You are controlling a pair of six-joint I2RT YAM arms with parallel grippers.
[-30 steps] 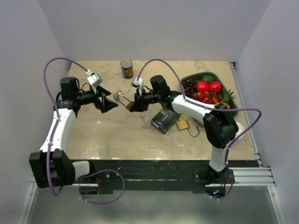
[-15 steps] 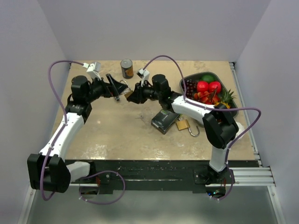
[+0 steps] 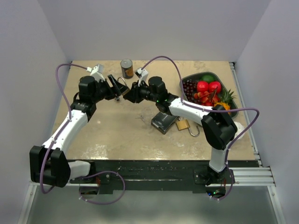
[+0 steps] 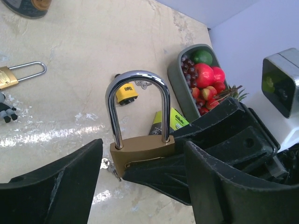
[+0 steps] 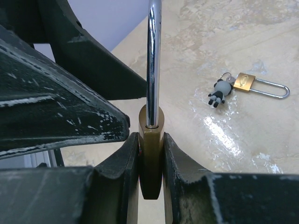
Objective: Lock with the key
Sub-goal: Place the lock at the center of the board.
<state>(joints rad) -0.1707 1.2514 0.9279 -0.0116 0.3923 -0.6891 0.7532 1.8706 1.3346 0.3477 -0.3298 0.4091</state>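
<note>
Just beside can (image 3: 126, 68), on arms' side, above table: right gripper (image 5: 151, 149) pinches brass padlock (image 4: 140, 150) body, shackle up, presenting it. Left gripper (image 3: 115, 87) spread wide, empty, flanking lock, probably to take it over.

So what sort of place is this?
Probably a lab robot test cell: plain walls box in a beige table, the left arm and right arm are bolted at its near edge, with props: a can, a tray of fruit, a padlock in the right pincer.
</note>
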